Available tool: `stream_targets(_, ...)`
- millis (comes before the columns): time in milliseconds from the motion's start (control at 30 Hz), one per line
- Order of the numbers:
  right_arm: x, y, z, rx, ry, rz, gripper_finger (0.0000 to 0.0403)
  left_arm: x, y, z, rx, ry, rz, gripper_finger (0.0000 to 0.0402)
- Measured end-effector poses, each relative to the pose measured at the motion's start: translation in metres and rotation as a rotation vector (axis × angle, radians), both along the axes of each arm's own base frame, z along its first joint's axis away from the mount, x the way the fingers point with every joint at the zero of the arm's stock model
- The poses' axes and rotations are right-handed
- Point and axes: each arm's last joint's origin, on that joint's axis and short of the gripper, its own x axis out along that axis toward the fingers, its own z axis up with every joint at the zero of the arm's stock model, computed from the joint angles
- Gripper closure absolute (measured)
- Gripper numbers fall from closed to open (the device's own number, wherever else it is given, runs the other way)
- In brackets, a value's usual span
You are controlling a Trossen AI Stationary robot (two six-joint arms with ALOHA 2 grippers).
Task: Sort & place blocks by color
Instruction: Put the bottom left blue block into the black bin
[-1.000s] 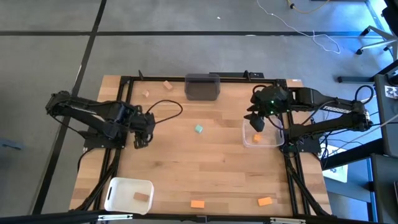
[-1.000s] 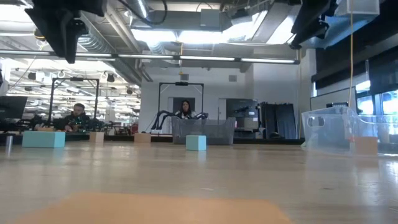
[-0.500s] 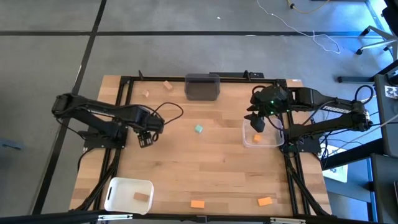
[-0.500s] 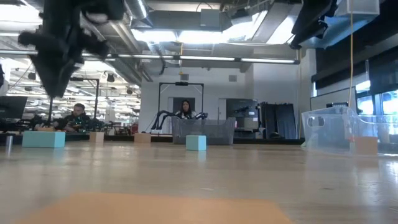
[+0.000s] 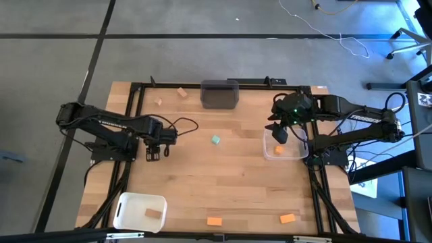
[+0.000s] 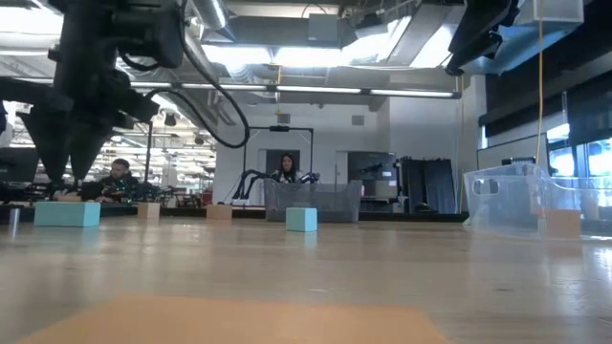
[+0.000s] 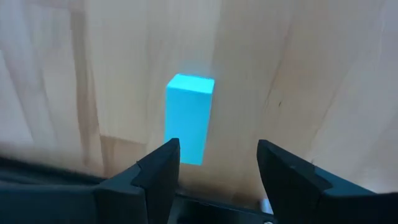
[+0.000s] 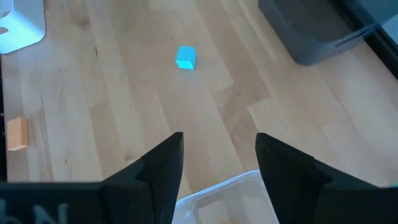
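My left gripper (image 5: 154,154) is open and points down over a long teal block (image 7: 189,118) that lies flat near the table's left edge. The low view shows its fingertips (image 6: 55,183) just above that block (image 6: 65,213), not touching it. In the high view the gripper hides this block. My right gripper (image 5: 279,137) is open and hangs over the clear bin (image 5: 297,154), which holds an orange block (image 5: 279,150). A small teal block (image 5: 215,140) sits mid-table. Two orange blocks (image 5: 214,221) (image 5: 287,218) lie near the near edge, and two tan blocks (image 5: 181,92) (image 5: 158,102) at the far left.
A dark grey bin (image 5: 219,94) stands at the far edge. A white bin (image 5: 128,202) at the near left corner holds a tan block (image 5: 154,213). A black frame rail (image 5: 128,121) runs just left of my left gripper. People sit in the room beyond the table (image 6: 285,167).
My left gripper has come down from high above the table until its fingertips are just over the long teal block, shifting slightly away from the table's middle on the way. My right arm has kept still.
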Motion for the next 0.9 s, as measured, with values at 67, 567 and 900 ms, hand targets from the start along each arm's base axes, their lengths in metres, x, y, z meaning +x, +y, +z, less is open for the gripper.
stream_targets(67,0.000,0.000,0.000,-0.006,0.001,0.007,0.0202,-0.001,0.000,-0.002,0.002,0.005,-0.021,0.0195)
stream_targets(567,0.000,0.000,0.000,-0.010,0.002,0.013,0.0202,0.006,0.017,-0.010,0.009,0.005,0.047,0.0195)
stream_targets(900,0.000,0.000,0.000,-0.009,0.001,0.014,0.0202,0.020,0.030,-0.043,-0.029,0.163,0.034,0.0195)
